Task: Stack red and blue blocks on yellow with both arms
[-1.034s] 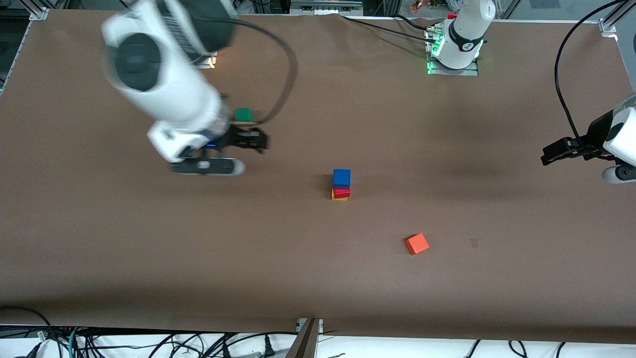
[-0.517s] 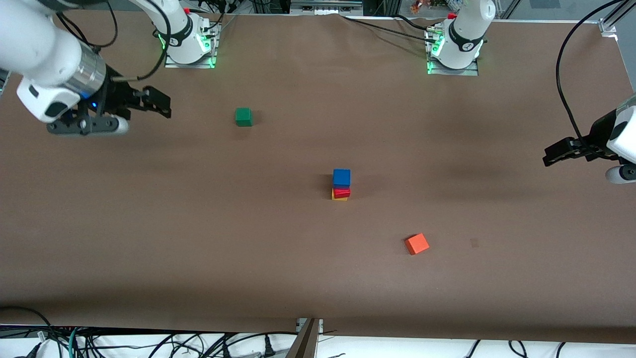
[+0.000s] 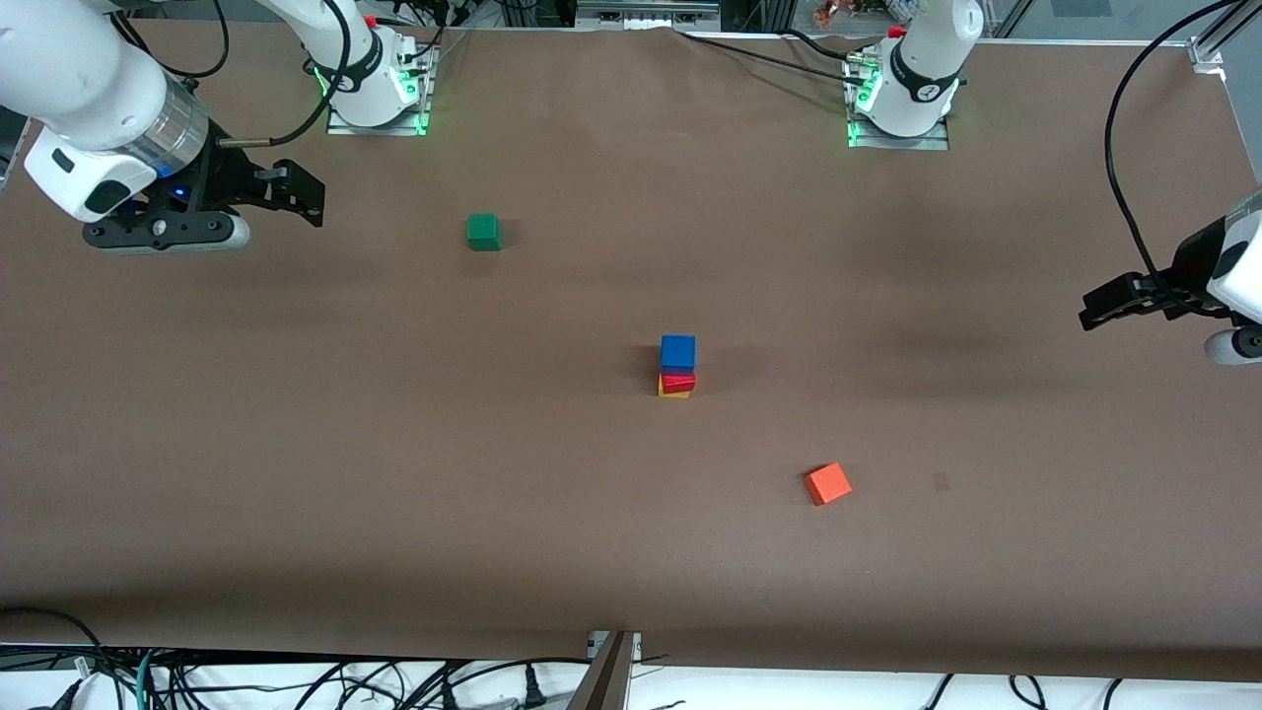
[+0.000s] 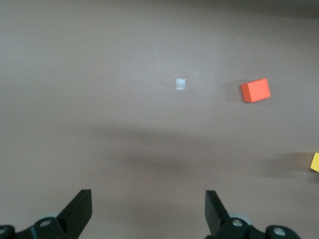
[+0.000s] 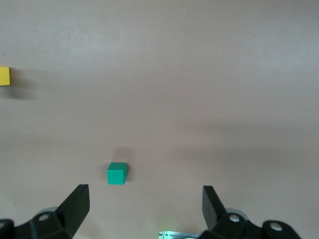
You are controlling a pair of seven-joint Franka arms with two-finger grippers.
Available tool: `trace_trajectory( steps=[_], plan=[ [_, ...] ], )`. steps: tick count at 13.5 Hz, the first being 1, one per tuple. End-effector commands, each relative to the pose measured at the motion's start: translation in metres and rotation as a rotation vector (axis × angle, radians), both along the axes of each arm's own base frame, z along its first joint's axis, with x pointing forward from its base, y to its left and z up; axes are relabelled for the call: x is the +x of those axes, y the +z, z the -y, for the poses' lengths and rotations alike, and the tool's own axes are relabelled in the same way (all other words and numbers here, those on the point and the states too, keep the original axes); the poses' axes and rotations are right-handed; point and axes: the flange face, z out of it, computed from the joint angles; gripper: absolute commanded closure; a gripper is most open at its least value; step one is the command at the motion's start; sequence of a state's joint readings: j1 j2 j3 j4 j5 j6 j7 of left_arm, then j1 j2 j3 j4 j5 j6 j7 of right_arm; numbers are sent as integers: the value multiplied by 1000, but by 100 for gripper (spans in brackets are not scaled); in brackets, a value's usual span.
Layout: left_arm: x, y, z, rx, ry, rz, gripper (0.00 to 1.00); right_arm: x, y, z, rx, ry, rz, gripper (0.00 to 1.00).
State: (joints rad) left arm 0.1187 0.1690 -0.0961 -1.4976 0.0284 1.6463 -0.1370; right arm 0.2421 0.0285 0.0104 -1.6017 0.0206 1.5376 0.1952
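Note:
Mid-table stands a stack: the blue block (image 3: 677,350) on the red block (image 3: 677,381), which sits on the yellow cube (image 3: 673,392), of which only a sliver shows. My right gripper (image 3: 304,195) hovers open and empty over the right arm's end of the table, well away from the stack. My left gripper (image 3: 1092,306) hangs open and empty over the left arm's end. In the right wrist view the green cube shows on the table between the open fingers and a bit of yellow (image 5: 4,76) shows at the frame edge. The left wrist view shows its gripper (image 4: 148,209) open, with yellow (image 4: 315,162) at the edge.
A green cube (image 3: 483,232) (image 5: 116,173) lies between the stack and the right arm's base (image 3: 375,89). An orange cube (image 3: 827,483) (image 4: 255,90) lies nearer the front camera than the stack, beside a small pale mark (image 3: 942,481) (image 4: 181,84). Cables hang below the front edge.
My right arm has swung from beside the green cube out to its own end of the table, then settled. The left arm and the stack have not moved.

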Motion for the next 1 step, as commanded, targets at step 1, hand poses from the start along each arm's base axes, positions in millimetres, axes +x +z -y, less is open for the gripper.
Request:
trace_trajectory(
  steps=[1],
  plan=[
    [4, 5, 0, -25, 7, 6, 0, 5, 0, 12, 2, 31, 7, 0]
  ],
)
